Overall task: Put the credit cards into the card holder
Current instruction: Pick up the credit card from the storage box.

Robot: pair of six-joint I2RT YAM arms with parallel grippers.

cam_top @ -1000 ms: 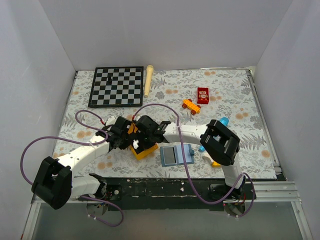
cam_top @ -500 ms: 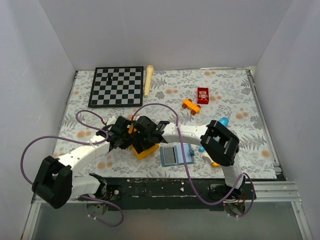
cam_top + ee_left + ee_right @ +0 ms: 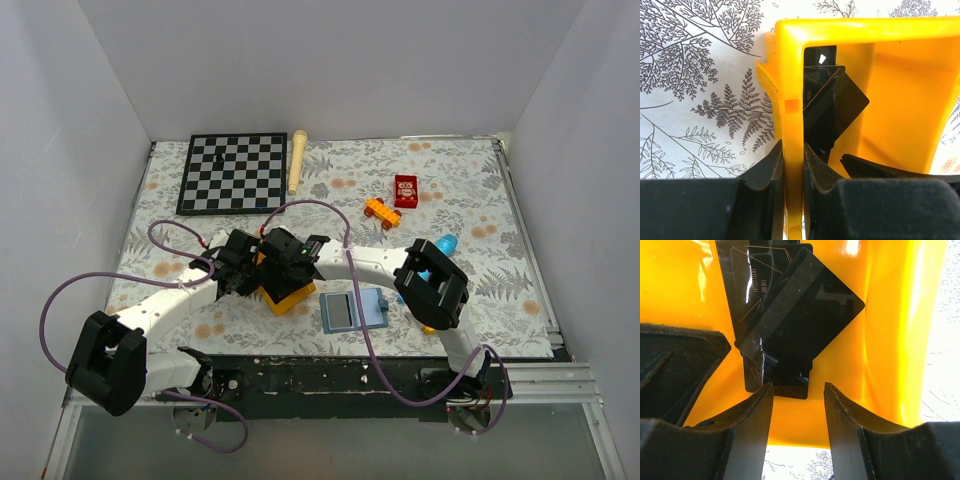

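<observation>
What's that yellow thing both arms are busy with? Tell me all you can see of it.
It is a small open-topped yellow box of glossy plastic, square-cornered with upright walls, sitting on the leaf-patterned table cover near the front. At least three black credit cards lie overlapped on its floor, one turned diagonally. The left gripper has its jaws shut on one wall, one inside and one outside. The right gripper reaches inside, jaws open over the cards' edge.

Bright, even light — glossy glare
</observation>
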